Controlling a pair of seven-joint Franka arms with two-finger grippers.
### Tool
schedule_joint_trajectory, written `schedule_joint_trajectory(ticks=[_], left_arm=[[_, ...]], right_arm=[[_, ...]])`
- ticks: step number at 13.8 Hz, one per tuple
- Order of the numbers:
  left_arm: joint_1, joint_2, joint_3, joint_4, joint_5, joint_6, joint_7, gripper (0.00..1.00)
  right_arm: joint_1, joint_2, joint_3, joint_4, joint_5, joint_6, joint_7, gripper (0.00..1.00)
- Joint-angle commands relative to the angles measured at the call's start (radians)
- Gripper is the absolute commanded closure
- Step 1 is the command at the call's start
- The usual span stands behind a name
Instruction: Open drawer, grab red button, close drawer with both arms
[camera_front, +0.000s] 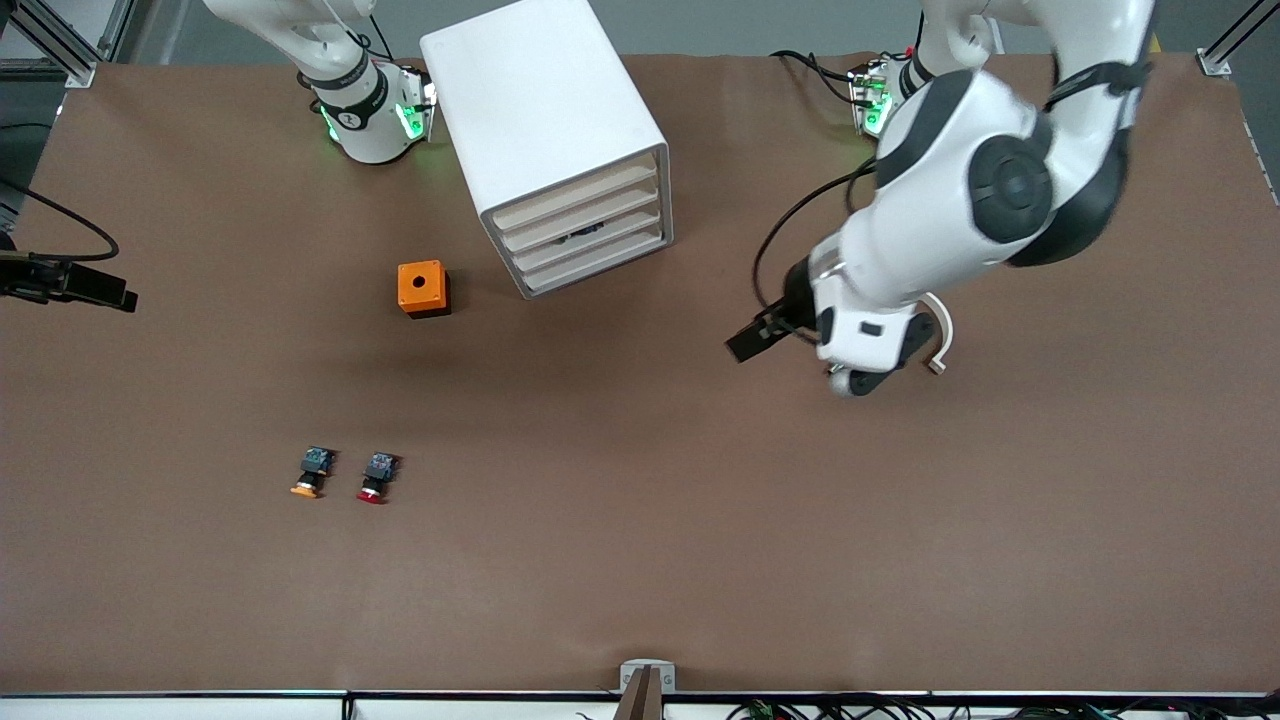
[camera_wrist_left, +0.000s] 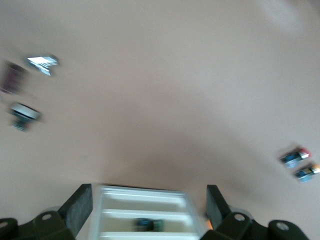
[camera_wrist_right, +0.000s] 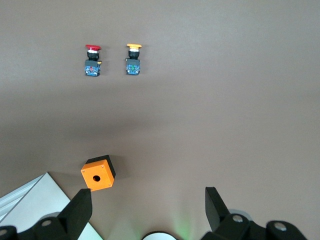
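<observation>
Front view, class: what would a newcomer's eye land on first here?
Probably the white cabinet of four drawers near the robots' bases, with the orange box beside it. Then the left arm's open end effector over bare table, and the red button beside an orange-capped button, nearer the camera.
</observation>
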Motion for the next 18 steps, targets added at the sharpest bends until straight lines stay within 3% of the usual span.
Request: schedule_joint_trajectory(ticks=[1, 7, 13, 18], left_arm=[[0.068, -0.081, -0.005, -0.031, 0.063, -0.111, 0.146, 0.00], [0.224, -0.136, -0.003, -0.041, 0.116, -0.210, 0.364, 0.01], [0.364, -0.216, -0.012, -0.130, 0.148, -0.249, 0.618, 0.01], [0.338, -0.341, 0.151, -0.311, 0.154, -0.217, 0.910, 0.00]], right_arm=[[-0.026, -0.065, 0.010, -0.025, 0.042, -0.028, -0.030, 0.00], [-0.054, -0.275, 0.005, -0.253, 0.031, 0.101, -0.102, 0.00], [-0.021, -0.331, 0.007, -0.259, 0.022, 0.087, -0.101, 0.00], [-0.006, -0.332, 0.010, -0.269, 0.007, 0.072, -0.099, 0.00]])
